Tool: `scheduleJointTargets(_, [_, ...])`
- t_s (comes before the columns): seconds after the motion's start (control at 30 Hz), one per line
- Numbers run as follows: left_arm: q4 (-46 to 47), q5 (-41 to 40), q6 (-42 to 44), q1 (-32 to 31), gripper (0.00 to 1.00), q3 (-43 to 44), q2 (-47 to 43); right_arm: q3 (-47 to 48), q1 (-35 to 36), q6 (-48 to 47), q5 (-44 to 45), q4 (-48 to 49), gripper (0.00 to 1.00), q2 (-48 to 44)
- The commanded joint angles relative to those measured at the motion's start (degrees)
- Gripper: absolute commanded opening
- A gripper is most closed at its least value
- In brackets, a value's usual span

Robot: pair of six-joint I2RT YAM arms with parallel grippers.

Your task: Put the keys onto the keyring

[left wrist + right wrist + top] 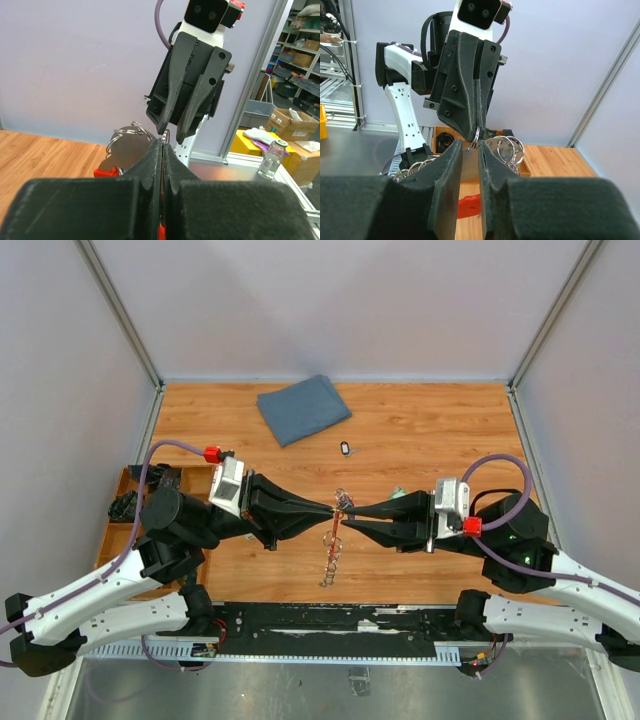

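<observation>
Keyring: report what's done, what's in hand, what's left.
Done: no key visibly threaded. In hand: left gripper shut on the keyring, chain dangling; right gripper meets it, grip unclear. Left: one key lies on the table near the cloth.

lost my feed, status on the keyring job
Left gripper shut on keyring, held aloft, dangling. Right gripper part open at same spot. One key loose on table. Nothing blocking.

The left arm [90, 595] and right arm [575, 570] stretched inward, wrists nearly level, tips meeting. The left pincer [328, 508] was pressed fully shut; the right pincer [354, 512] had its fingers slightly apart.
</observation>
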Motion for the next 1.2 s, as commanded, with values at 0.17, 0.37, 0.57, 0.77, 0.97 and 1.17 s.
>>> scheduleJointTargets(0.17, [3.2, 0.4, -0.1, -0.2, 0.0, 0.5, -0.8, -0.1, -0.7, 0.9, -0.2, 1.4, 0.21, 0.7])
scheduleJointTargets(0.37, [3.1, 0.5, 0.0, -0.2, 0.0, 0.6, -0.7, 0.2, -0.7, 1.4, -0.2, 1.5, 0.12, 1.4])
scheduleJointTargets(0.57, [2.7, 0.7, 0.1, -0.2, 0.01, 0.5, -0.9, 2.3, -0.7, 0.7, 0.4, -2.3, 0.0, 1.9])
scheduleJointTargets(0.77, [-1.2, 0.2, 2.2, -0.2, 0.24, 1.1, -1.7, 13.7, -0.7, -4.4, 3.7, -23.9, 0.0, 4.0])
scheduleJointTargets(0.97, [-8.8, -2.3, 5.8, -0.2, 0.27, 2.4, -2.7, 31.8, -0.7, -7.0, 7.7, -55.8, 0.0, 13.0])
scheduleJointTargets(1.17, [-13.4, -3.7, 8.2, -0.3, 0.27, 3.1, -1.4, 44.9, -0.7, -6.5, 10.1, -76.0, 0.0, 22.9])
